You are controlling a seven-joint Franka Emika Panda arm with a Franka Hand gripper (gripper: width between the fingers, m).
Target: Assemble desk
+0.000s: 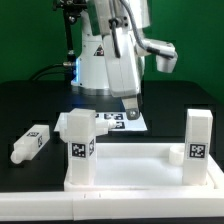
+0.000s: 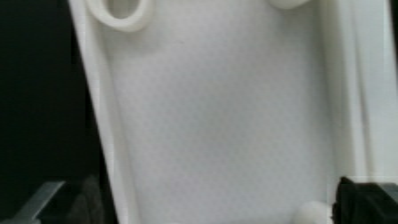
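Observation:
The desk's white rimmed panel [image 1: 140, 162] lies flat at the front of the table. Two square legs stand upright on it, one at the exterior view's left [image 1: 78, 146] and one at the right [image 1: 198, 138], each with a black-and-white tag. A third leg [image 1: 30, 143] lies loose on the black table at the left. My gripper [image 1: 130, 106] hangs above the panel. In the wrist view the panel [image 2: 214, 110] fills the picture, with a round ring [image 2: 121, 12] at its far end. My gripper [image 2: 205, 202] is open, with a dark finger at either lower corner of the picture; the fingers do not touch the panel.
The marker board [image 1: 108, 121] lies on the black table under the arm, just behind the panel. The robot's white base [image 1: 100, 60] and cables stand at the back. A green wall closes the scene behind.

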